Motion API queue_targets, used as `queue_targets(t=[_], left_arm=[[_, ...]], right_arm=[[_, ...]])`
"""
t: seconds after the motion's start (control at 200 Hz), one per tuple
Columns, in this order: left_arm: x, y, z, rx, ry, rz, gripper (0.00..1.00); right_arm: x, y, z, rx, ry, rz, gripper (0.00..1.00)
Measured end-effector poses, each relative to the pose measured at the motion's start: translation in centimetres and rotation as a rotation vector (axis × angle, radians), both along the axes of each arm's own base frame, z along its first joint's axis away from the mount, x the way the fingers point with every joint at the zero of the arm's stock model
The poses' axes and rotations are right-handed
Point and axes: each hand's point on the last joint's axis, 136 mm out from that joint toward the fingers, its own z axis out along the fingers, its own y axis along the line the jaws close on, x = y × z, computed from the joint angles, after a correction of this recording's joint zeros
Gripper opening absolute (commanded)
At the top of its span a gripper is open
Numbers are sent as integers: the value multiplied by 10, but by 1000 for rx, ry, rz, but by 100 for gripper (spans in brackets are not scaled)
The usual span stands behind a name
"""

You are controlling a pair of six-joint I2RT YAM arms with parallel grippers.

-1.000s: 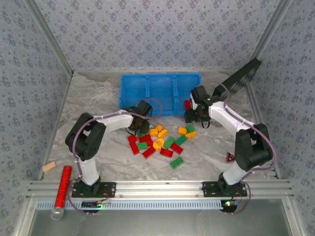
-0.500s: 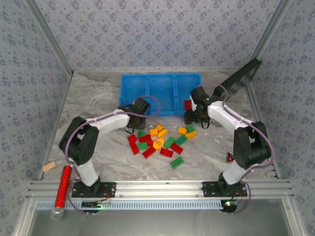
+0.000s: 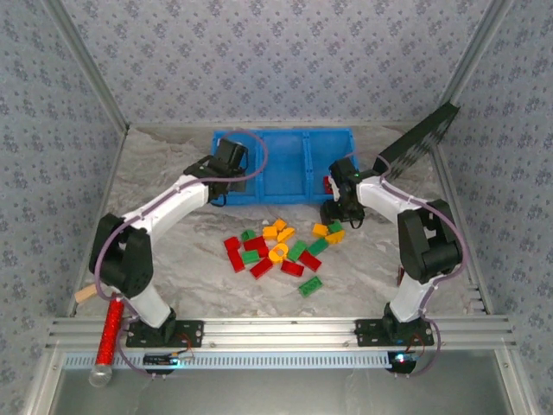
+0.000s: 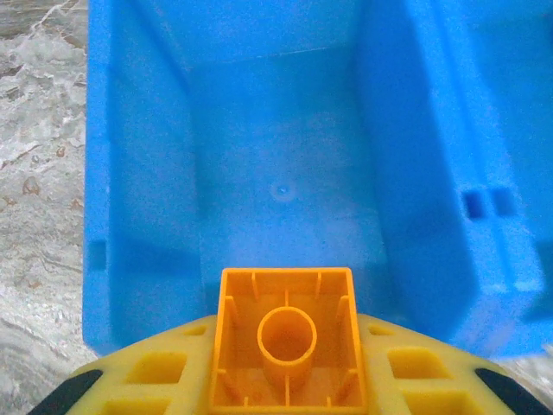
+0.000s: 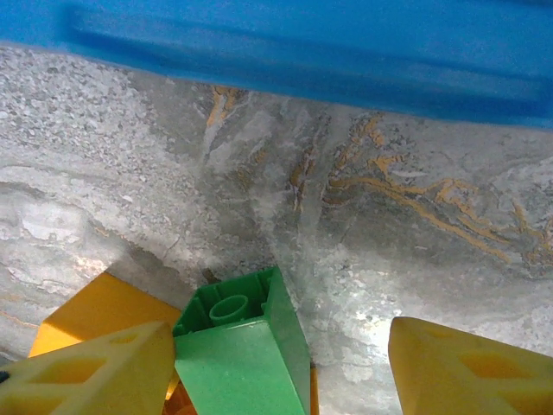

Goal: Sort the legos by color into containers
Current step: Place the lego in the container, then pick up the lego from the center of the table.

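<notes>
– Two grippers, so what's being held by each? Left one first pls.

– An orange brick [image 4: 259,294] is pinched between the left gripper's [image 4: 286,333] yellow fingers [image 4: 186,346], hollow underside turned toward the wrist cam. Just past the fingertips and below, the left-end compartment [image 4: 285,190] of the blue tray [image 4: 432,173] is seen, walls and floor sharp. Marble table [image 4: 34,173] can be made out off to one side of the tray.

– And the right one?

– Right gripper [image 5: 278,337] is spread wide, not closed on anything. A green brick [image 5: 238,346] is parked against one finger [image 5: 130,354], well apart from the other, and a second orange brick [image 5: 86,316] is tucked partly under it. Further ahead marble is seen, then the tray wall, blurred.

– Rest of the legos?

– From above, a loose pile [image 3: 281,251] of red, green and orange is scattered on the table beside and behind the right gripper, well apart from the left one.
</notes>
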Motion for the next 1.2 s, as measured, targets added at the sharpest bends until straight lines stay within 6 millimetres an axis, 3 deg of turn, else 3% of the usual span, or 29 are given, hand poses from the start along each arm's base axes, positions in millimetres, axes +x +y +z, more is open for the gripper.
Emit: queue_targets(t=[0.185,0.37,0.63,0.895,1.059,1.199], left_arm=[[30,2,-27,40,30,9,28],[50,-10,-57,63,73,-15,28],[51,-17,-99,71,156,-34,32],[50,-18,-105,68,171,-35,48],[50,-16,-106,61,176,-32,65],[50,-14,-104,64,177,-32,72]], right_arm=[[1,1,0,2,-5,0,69],[-1,3,-2,14,1,5,69],[-7,5,-7,16,19,13,68],[-10,8,-10,37,27,18,63],[-11,9,-11,43,29,22,47],[-12,8,-13,38,39,21,33]])
